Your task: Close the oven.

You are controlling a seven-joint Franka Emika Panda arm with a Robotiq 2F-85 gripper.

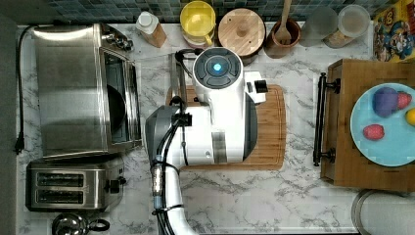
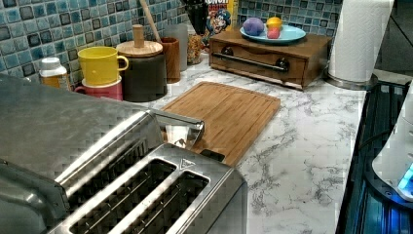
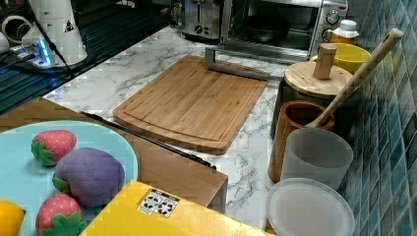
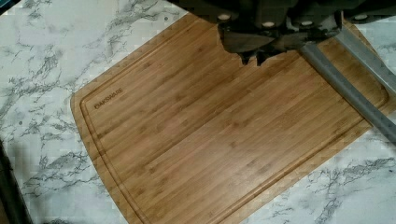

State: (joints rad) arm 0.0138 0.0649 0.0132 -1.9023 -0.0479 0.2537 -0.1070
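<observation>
The oven point(image 1: 73, 90) stands at the top view's left on the marble table point(image 1: 293, 196), its door dropped open and flat, the bar handle point(image 1: 177, 81) lying at the near edge of the cutting board point(image 1: 271, 127). Just below it in the top view sits a two-slot toaster point(image 1: 73, 187), with a kettle point(image 1: 73, 225) at the lower edge. To the right, the white arm point(image 1: 215, 122) covers most of the board.

The wrist view reads a burned-in brand along one corner of the board, "OAKSWARE" as far as it can be made out. The hand point(image 4: 252, 58) hangs above the board near the grey door handle, its dark fingertips close together and holding nothing; whether they are fully closed I cannot tell.

The right view looks into the oven's dark interior, where a black pan point(image 3: 265, 27) rests, and shows its knobs point(image 3: 333, 17). The left view shows a cereal box point(image 2: 219, 14) with a cartoon captain and letters "CRUN" at the top. At the top view's right, a wooden box point(image 1: 342, 122) carries a blue plate point(image 1: 377, 147) of toy fruit.
</observation>
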